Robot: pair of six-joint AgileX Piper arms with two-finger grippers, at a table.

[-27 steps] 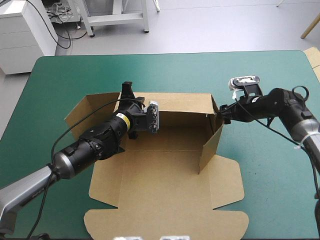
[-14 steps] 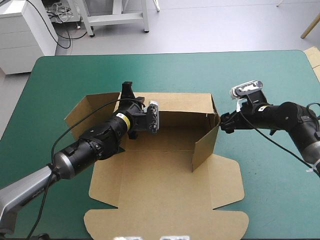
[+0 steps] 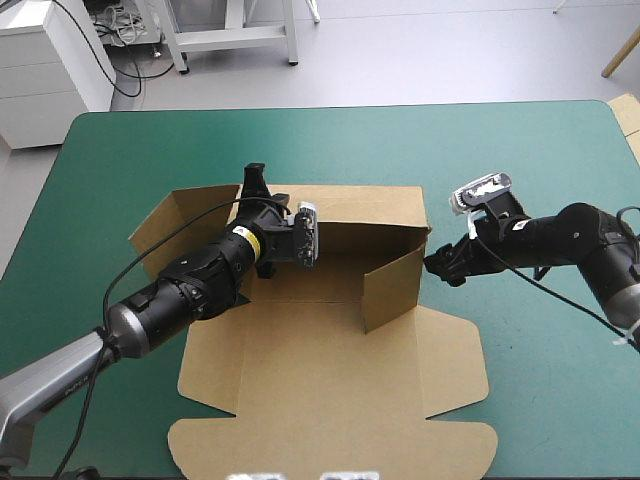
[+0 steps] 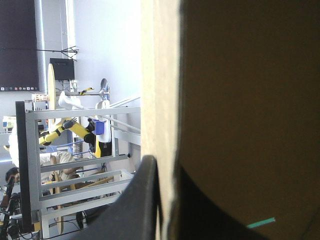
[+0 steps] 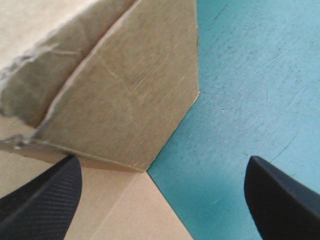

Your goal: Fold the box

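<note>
The brown box [image 3: 320, 370] lies partly raised on the teal-green cover. Its back wall [image 3: 365, 208] stands upright, and its right side flap [image 3: 393, 285] is swung inward across the floor. My left gripper [image 3: 256, 190] is at the back wall's left end, shut on the board. In the left wrist view the board's edge [image 4: 160, 75] runs between the fingers, one black finger [image 4: 145, 200] against it. My right gripper [image 3: 440, 265] is open, just outside the right flap. In the right wrist view the flap [image 5: 130, 100] stands ahead of the gripper [image 5: 162, 162].
The box's left side flap [image 3: 165, 225] slants outward toward the table's left. The lid panel with rounded tabs [image 3: 330, 440] lies flat near the front edge. An edge of pale board [image 3: 628, 115] shows at the far right corner. Bare cover [image 3: 540, 380] lies right of the box.
My right gripper has moved left and toward the front, and the right side flap has swung further inward. The left arm has not moved.
</note>
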